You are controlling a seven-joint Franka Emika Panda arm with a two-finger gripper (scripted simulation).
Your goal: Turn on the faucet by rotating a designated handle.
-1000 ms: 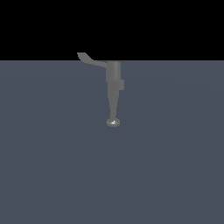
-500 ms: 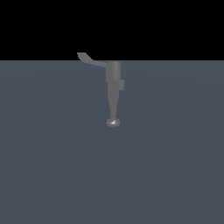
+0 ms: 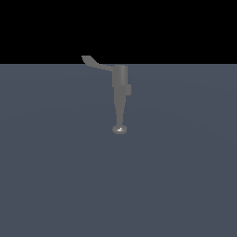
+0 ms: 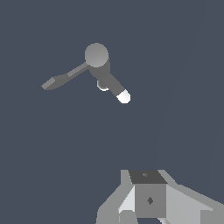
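In the exterior view, the grey faucet [image 3: 120, 88] stands alone on the dark tabletop [image 3: 55, 176]. Its body narrows down to a round shiny base [image 3: 120, 129]. The thin flat handle [image 3: 95, 63] sticks out from the top of the body toward the exterior view's left. The tool does not show here.

In the wrist view, the faucet [image 4: 97, 56] is seen from above, well apart from the tool [image 4: 146, 214]. The handle [image 4: 63, 78] and spout point different ways. Only part of the tool shows, so I cannot tell if it is clenched or released. It touches nothing.
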